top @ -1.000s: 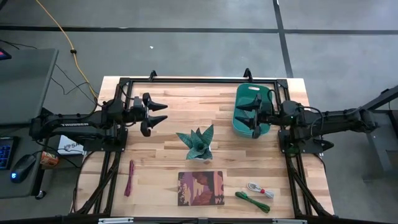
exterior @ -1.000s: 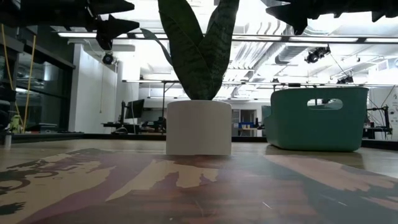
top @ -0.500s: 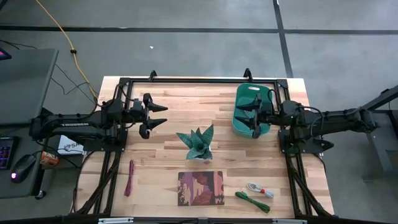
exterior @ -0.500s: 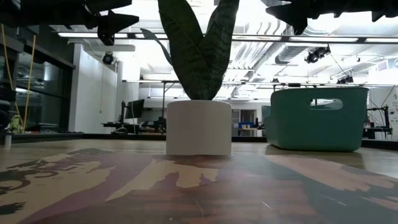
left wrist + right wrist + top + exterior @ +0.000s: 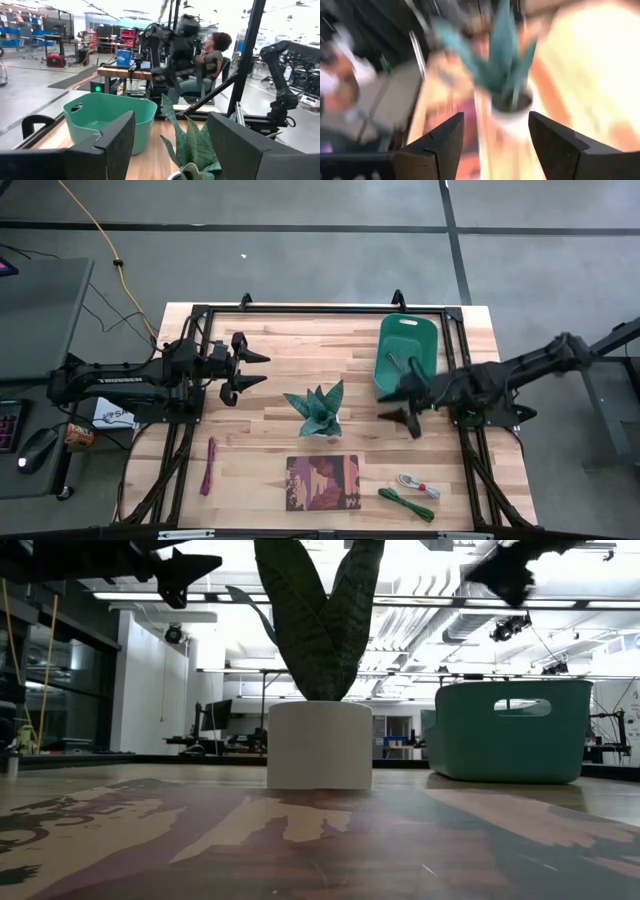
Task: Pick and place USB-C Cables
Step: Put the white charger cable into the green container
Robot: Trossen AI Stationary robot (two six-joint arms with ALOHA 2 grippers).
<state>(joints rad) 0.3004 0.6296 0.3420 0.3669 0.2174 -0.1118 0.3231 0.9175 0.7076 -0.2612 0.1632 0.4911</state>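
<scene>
Half open and empty, the right gripper point(image 5: 406, 405) jaws hang beside the teal bin point(image 5: 405, 338); left gripper point(image 5: 247, 369) likewise.

Motion blur smears the plant point(image 5: 507, 75) in the right wrist view.

Grey floor point(image 5: 300, 260) around table, yellow cord point(image 5: 95, 225) at 10 o'clock; ceiling strip lights point(image 5: 400, 602) beyond

Bright ceiling lights glaring, right wrist view motion-blurred, overhead sharp
</scene>
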